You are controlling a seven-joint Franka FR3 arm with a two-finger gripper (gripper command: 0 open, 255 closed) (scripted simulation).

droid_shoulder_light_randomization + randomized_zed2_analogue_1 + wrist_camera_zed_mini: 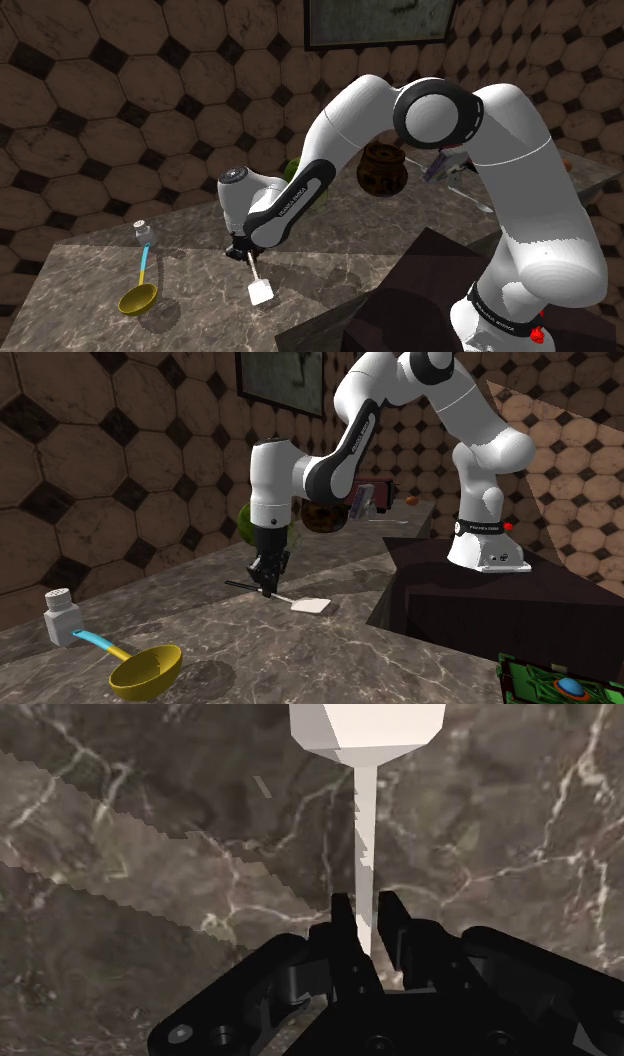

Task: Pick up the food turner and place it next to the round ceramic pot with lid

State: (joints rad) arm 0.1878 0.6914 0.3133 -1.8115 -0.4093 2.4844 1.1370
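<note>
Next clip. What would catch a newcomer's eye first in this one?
The big white arm arching from the shoulder view's lower right down to the marble counter, where its black gripper clasps the thin handle of a white food turner. Next, the yellow ladle with a blue handle at the second exterior view's lower left, and the dark round pot behind the arm.

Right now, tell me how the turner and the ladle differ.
The turner is white; the ladle has a yellow bowl and blue handle. The turner ends in a flat blade, the ladle in a deep round bowl. The jaws clasp the turner's handle; the ladle lies free. Both are long-handled utensils.
</note>
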